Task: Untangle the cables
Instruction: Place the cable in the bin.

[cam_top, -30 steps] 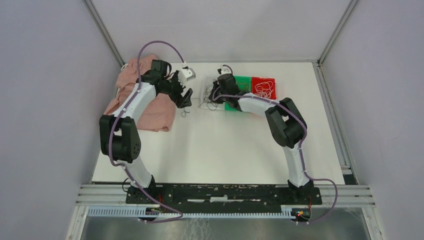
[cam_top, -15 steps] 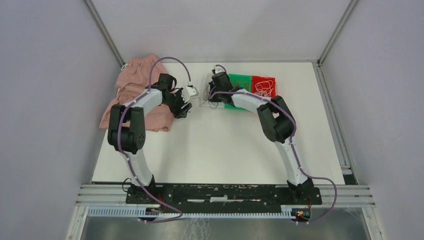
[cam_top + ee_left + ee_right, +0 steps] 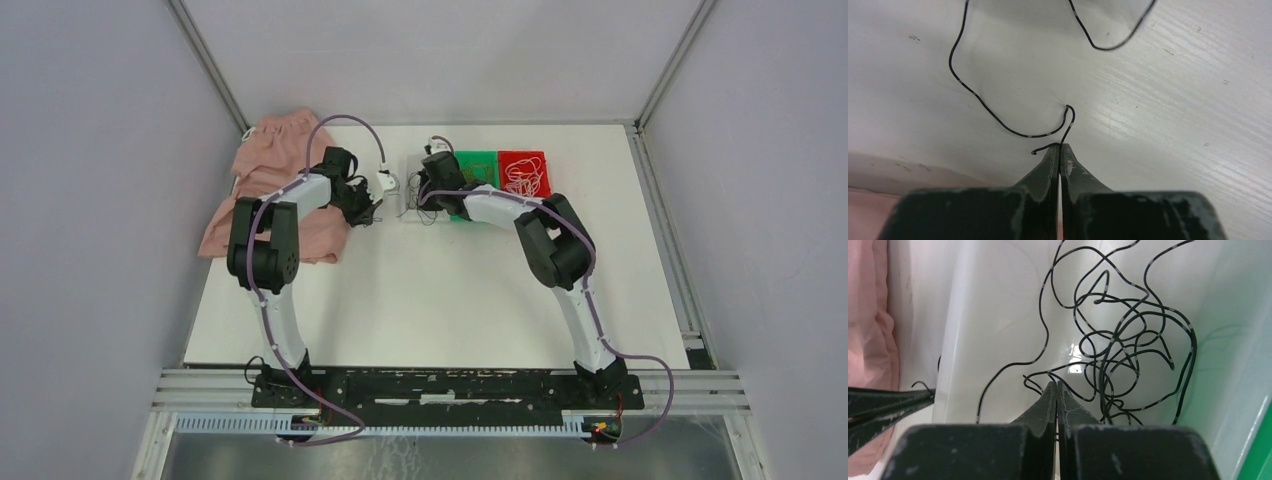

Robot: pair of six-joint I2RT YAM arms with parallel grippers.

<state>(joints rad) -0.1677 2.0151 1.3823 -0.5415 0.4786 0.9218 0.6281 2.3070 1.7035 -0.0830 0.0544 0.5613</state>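
Between left fingers (image 3: 1048, 172), seemingly, black cable (image 3: 998, 121)

Looks like a robotics lab test cell. Shows a white table (image 3: 430, 290) boxed in by plain grey panels (image 3: 90, 200) behind and on both sides, aluminium rails (image 3: 200, 385) along the table's near edge beside a black mounting plate (image 3: 450, 385) and slotted wiring duct (image 3: 420, 425), with thick purple cables (image 3: 340, 117) looping over the table's far end.

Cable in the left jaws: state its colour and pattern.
The cable is black with short pale bands, clearest in the left wrist view.
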